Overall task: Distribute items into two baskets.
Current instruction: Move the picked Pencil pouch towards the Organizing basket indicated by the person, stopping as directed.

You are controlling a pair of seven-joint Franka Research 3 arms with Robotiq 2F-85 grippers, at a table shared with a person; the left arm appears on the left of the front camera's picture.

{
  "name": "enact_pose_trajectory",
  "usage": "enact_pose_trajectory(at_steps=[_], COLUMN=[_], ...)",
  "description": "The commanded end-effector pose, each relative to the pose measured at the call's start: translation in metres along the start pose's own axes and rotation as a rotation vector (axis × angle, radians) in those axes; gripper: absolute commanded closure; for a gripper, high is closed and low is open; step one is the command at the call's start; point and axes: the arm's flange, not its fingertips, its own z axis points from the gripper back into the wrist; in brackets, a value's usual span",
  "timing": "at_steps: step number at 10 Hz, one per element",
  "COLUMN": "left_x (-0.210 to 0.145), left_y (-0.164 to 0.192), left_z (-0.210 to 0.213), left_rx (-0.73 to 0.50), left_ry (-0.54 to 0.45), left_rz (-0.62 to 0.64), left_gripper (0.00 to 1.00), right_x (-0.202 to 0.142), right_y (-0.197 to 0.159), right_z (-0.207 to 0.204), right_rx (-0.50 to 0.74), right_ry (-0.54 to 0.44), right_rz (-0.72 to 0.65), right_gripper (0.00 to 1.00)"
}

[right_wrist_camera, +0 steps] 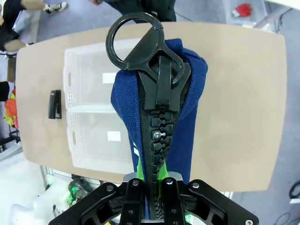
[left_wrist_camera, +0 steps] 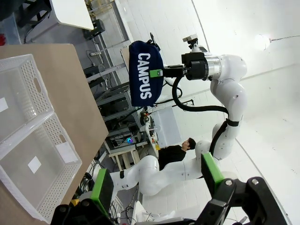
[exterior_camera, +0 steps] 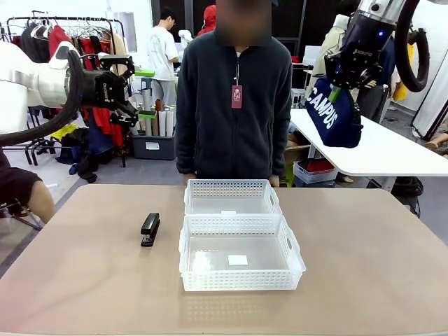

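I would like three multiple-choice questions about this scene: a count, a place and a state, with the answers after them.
1. How many baskets stand on the table? A one; B two; C three.
2. Where is the stapler? A in the near basket; B in the far basket; C on the table, left of the baskets.
3. What state is the right gripper in? A shut on the pouch; B open, empty; C shut on the stapler.
Answers: 1 B, two white ones sit end to end; 2 C, it lies on bare tabletop; 3 A, the pouch hangs from it.
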Motion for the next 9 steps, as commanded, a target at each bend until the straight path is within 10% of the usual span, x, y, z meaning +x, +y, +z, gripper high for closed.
enact_pose_trajectory(at_steps=[1, 9], left_x=[-0.0006, -0.0006], left_y=[-0.0023, -0.0023], left_z=[0.0008, 0.0008], left_rx=[0.001, 0.001], left_ry=[-0.006, -0.006], left_rz=[-0.002, -0.002], left_gripper=[0.00, 0.00], right_x=[-0.0009, -0.0009], right_y=[0.0008, 0.0008], right_z=[0.0021, 0.0021], right_rx=[0.001, 0.001], right_ry=[-0.004, -0.004], right_rz=[0.000, 0.000], right_gripper=[1.00, 1.00])
